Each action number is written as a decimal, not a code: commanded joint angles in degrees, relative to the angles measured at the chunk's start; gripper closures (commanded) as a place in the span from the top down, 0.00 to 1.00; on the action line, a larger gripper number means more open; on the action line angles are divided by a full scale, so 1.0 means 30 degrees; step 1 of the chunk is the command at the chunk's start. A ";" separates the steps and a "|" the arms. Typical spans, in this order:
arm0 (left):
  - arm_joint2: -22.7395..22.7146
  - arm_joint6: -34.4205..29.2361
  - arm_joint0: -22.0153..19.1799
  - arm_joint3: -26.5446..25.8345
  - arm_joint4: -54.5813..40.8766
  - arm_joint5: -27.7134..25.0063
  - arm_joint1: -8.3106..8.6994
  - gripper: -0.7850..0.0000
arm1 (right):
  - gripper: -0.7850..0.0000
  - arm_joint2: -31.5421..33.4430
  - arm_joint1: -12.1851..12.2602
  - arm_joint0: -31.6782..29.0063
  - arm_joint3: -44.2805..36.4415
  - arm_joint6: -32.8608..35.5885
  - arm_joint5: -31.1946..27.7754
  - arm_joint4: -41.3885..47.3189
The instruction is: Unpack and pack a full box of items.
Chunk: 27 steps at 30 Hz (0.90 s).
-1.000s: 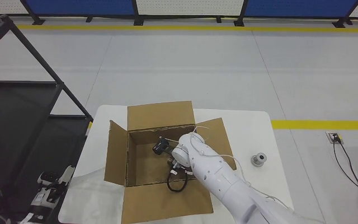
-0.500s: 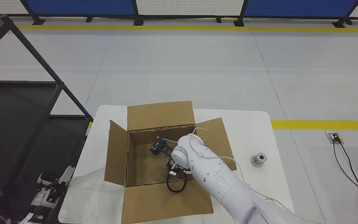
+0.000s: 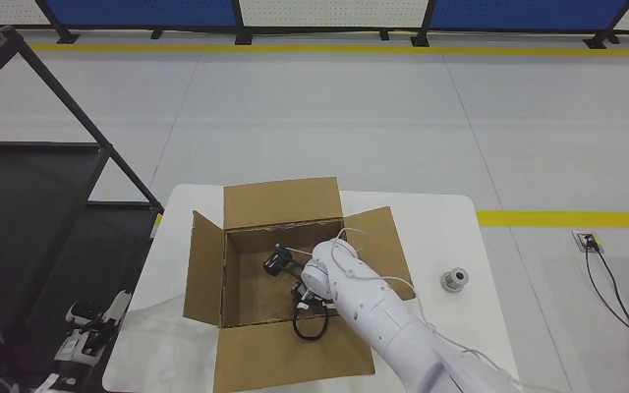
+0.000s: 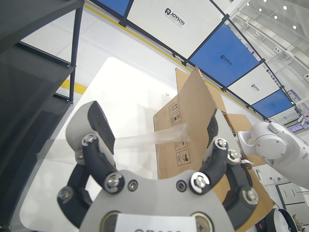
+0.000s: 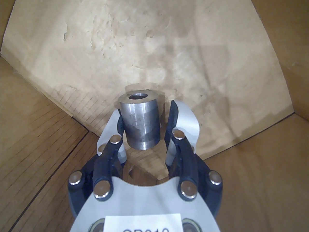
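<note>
— Where does the right arm (image 3: 378,314) sit?
— It lies forward and to the robot's left across its front, wrist bent downward. The right claw (image 5: 146,112) points down, its fingers (image 5: 186,119) a narrow way apart.
— And the left claw (image 4: 155,118)?
— Low at the robot's left side and tipped upward. Both of its fingers are spread wide, with the dark pads facing each other.

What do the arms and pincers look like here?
Right arm: glossy white, rounded shells, with a thin white cable and a black cable loop near the wrist. Left pincer and right pincer match: white fingers with black ribbed pads, black linkages, silver rivets, and a grey metal plate carrying a white label.
</note>
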 commanded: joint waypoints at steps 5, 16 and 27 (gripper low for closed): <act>0.0000 0.0000 0.0000 0.0000 0.0000 0.0000 0.0000 1.00 | 0.40 -0.0003 -0.0293 0.0060 0.0800 -0.0643 0.0060 0.0038; 0.0000 0.0000 0.0000 0.0000 0.0000 0.0000 0.0000 1.00 | 0.00 0.0317 -0.0404 0.0576 0.1166 -0.2600 -0.0804 0.0024; 0.0000 0.0000 0.0000 0.0000 0.0000 0.0000 0.0000 1.00 | 0.00 0.1393 0.1033 -0.0183 -0.3056 -0.6022 -0.0893 -0.1674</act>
